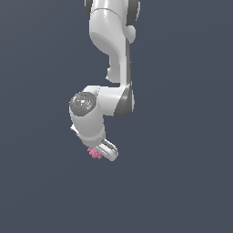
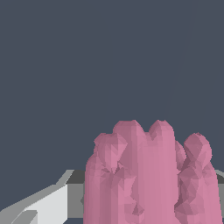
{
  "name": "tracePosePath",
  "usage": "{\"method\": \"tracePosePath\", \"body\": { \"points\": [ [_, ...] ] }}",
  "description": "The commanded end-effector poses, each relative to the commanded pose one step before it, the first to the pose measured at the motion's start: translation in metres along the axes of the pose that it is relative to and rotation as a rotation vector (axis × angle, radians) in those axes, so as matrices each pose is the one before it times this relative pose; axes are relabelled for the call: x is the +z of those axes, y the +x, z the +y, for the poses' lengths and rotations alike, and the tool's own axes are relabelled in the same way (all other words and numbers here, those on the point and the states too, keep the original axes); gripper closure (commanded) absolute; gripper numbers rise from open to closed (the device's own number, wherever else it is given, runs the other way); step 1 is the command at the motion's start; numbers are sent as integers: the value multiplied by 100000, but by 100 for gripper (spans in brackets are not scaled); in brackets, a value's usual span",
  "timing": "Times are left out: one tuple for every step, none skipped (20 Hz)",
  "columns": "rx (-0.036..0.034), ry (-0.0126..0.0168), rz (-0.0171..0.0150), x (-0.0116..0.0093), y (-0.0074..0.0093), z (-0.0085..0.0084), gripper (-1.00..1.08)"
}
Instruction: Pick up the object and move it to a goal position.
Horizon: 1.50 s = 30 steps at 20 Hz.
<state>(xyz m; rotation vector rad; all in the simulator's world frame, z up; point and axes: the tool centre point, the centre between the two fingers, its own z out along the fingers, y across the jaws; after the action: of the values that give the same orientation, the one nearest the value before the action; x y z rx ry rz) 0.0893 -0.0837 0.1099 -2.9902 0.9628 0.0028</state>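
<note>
Where gripper (image 1: 101,153) ends, pink object (image 1: 95,153) sits btwn fingers.

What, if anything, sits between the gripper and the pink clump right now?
Nothing visible. The pink clump sits right at the gripper, and in the wrist view it fills the foreground next to a finger. No goal marker shows, so that path can't be judged.

No text, label or number is readable (either view)
</note>
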Motion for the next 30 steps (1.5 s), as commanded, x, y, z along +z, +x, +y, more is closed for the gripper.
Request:
{"method": "tracePosePath", "body": {
  "points": [
    [-46,142,79,-2104,-1201,-257,108],
    [0,0,0,-868,-506,-99,108],
    [0,0,0,-882,-513,-100,108],
    [0,0,0,-897,-521,-102,108],
    [0,0,0,-912,-528,-104,108],
    [0,0,0,-928,-536,-106,108],
    [0,0,0,-945,-543,-107,108],
    [0,0,0,-962,-552,-109,108],
    [0,0,0,-980,-560,-111,108],
    [0,0,0,-1000,-569,-113,108],
    [0,0,0,-1020,-579,-115,108],
    [0,0,0,-1043,-589,-118,108],
    [0,0,0,-1058,-595,-119,108],
    [0,0,0,-1060,-594,-120,108],
    [27,-48,42,-1066,-593,-118,108],
    [0,0,0,-1062,-590,-120,108],
    [13,-36,31,-1066,-591,-124,108],
    [0,0,0,-1063,-585,-121,108],
    [13,-35,31,-1065,-586,-126,108],
    [0,0,0,-1060,-578,-123,108],
    [0,0,0,-1057,-574,-124,108],
    [19,-49,45,-1058,-577,-132,108],
    [0,0,0,-1050,-565,-128,108],
    [0,0,0,-1034,-554,-128,108],
    [18,-48,46,-1009,-546,-136,108],
    [0,0,0,-973,-517,-126,108],
    [0,0,0,-939,-496,-125,108],
    [0,0,0,-902,-474,-125,108],
    [0,0,0,-861,-449,-124,108],
    [0,0,0,-812,-421,-122,108]
  ]
}}
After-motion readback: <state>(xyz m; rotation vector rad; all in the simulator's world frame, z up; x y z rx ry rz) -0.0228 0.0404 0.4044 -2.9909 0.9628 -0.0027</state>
